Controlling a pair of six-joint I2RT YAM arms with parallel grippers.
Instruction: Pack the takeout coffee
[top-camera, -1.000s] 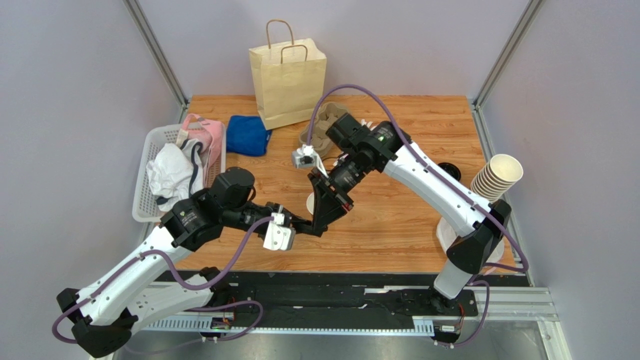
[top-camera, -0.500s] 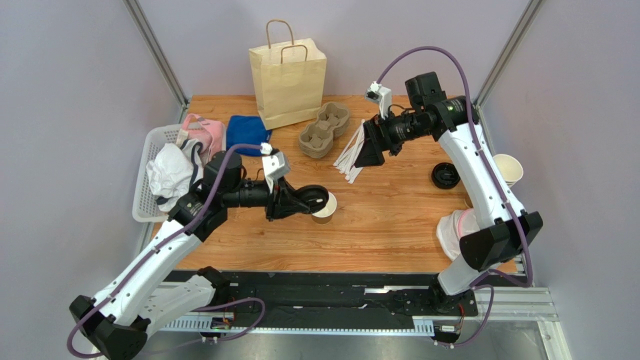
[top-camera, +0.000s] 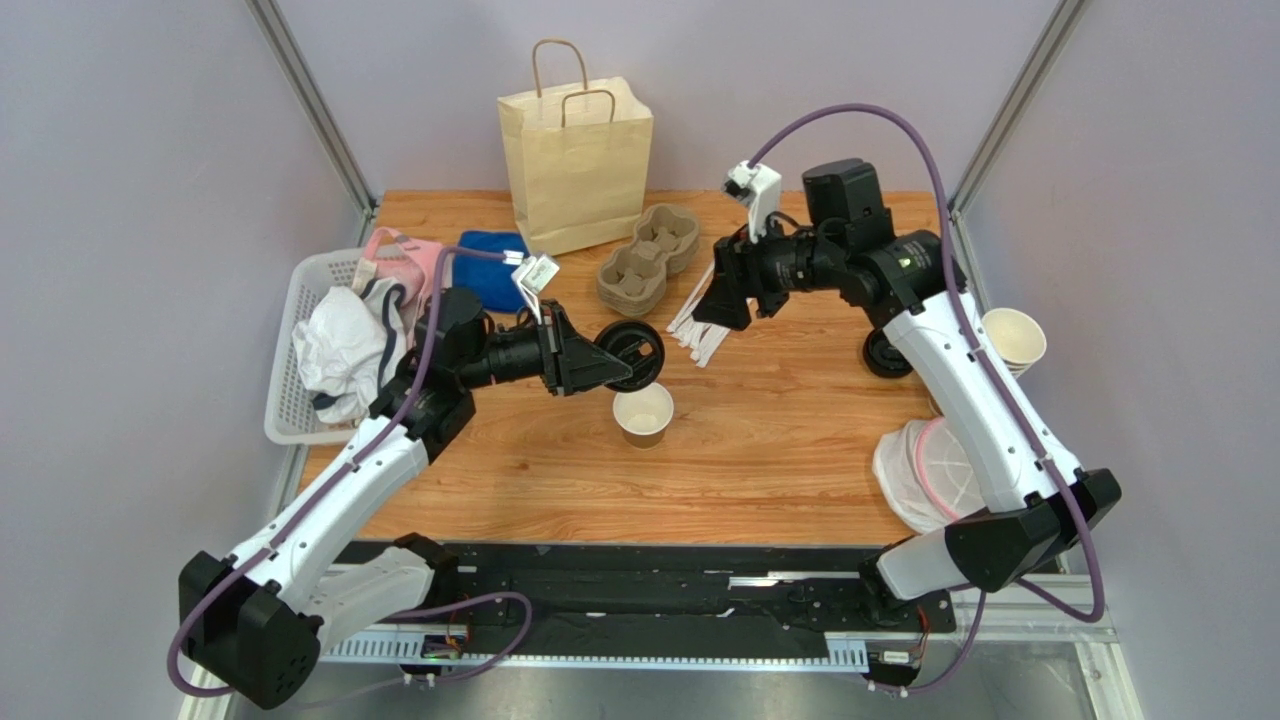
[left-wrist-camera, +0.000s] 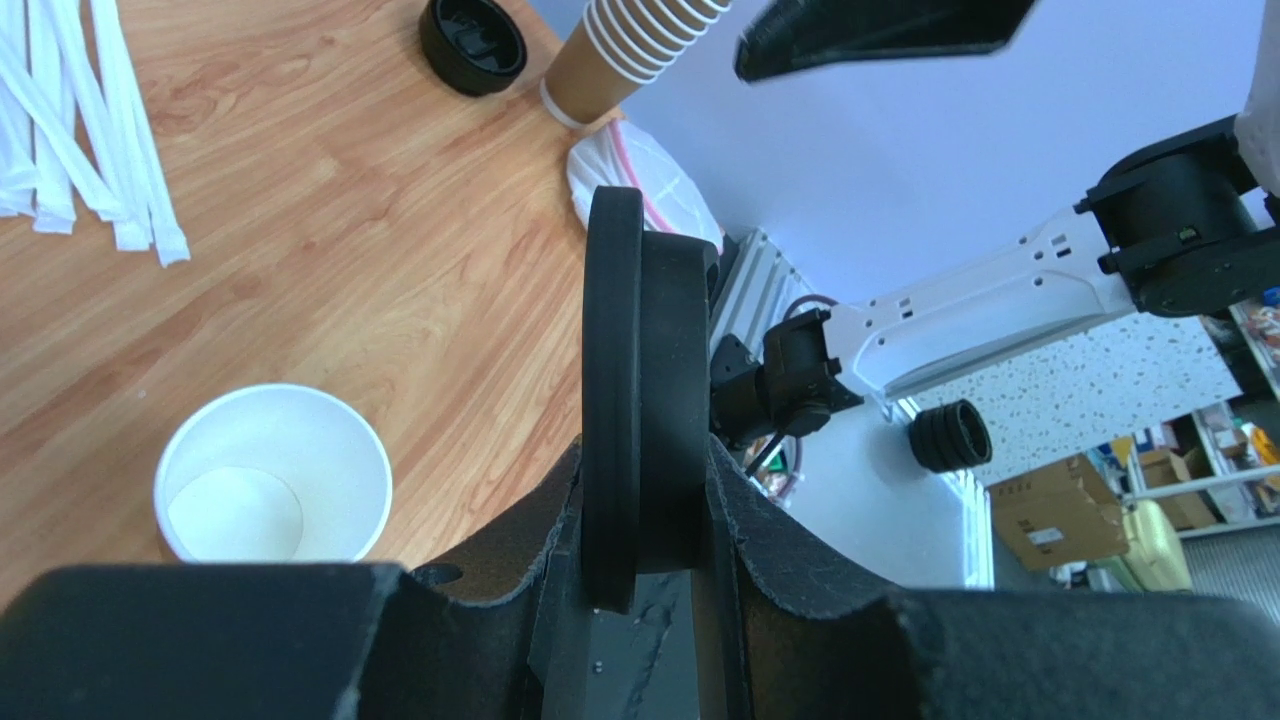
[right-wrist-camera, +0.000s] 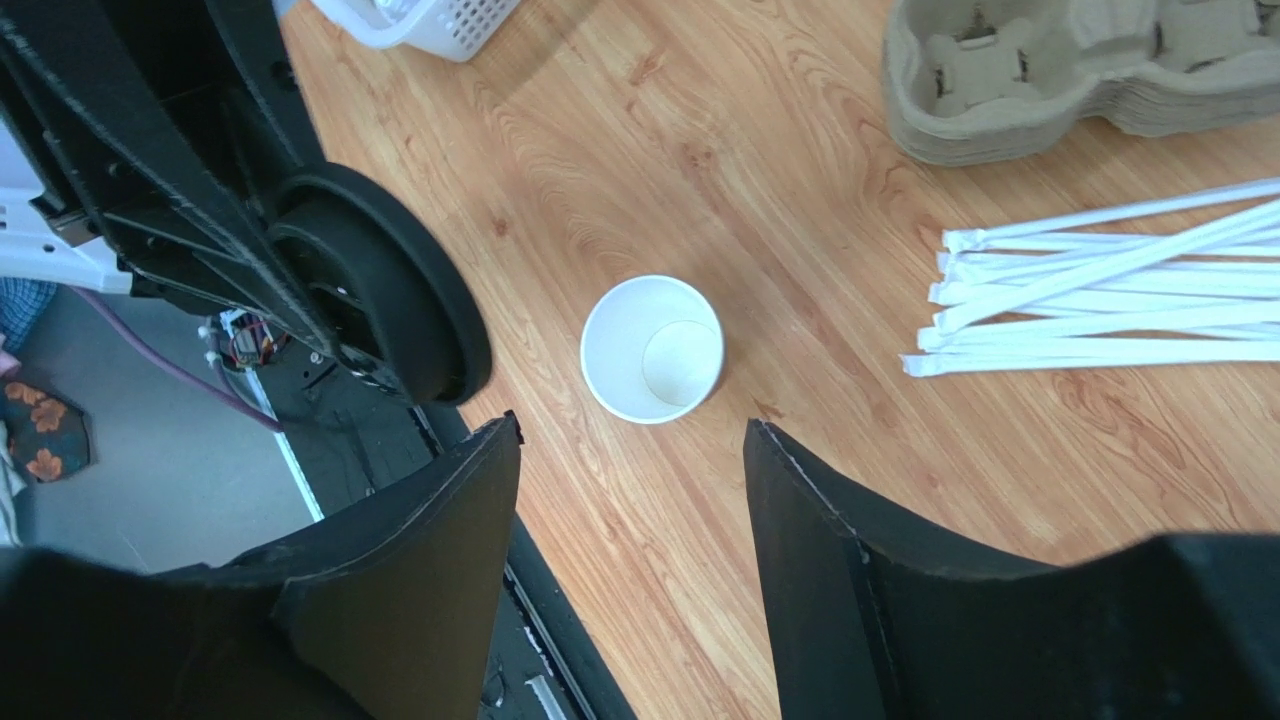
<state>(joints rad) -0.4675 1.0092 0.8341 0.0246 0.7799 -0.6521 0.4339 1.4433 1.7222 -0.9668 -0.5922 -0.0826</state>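
The takeout coffee cup (top-camera: 643, 413), a small tan paper cup with a white inside, stands upright and lidless mid-table; it also shows in the wrist views (left-wrist-camera: 274, 488) (right-wrist-camera: 652, 348). My left gripper (top-camera: 621, 359) (left-wrist-camera: 646, 495) hovers just behind and left of the cup, shut on a round black lid (top-camera: 636, 354) (left-wrist-camera: 613, 375) held on edge. That lid (right-wrist-camera: 394, 285) is clear of the cup. My right gripper (top-camera: 726, 305) (right-wrist-camera: 631, 432) hangs open and empty above the table, behind and right of the cup.
A paper bag (top-camera: 576, 150) stands at the back. A pulp cup carrier (top-camera: 649, 258) and wrapped straws (top-camera: 696, 320) lie before it. At right are a loose black lid (top-camera: 884, 354), a stack of cups (top-camera: 1014, 338) and a clear bag (top-camera: 920, 473). A white basket (top-camera: 323, 353) and blue cloth (top-camera: 489, 267) sit at left.
Both grippers had met over the cup; the right one let go and drew back to the rear right. The left gripper, still holding the lid, rose and moved back off the cup.
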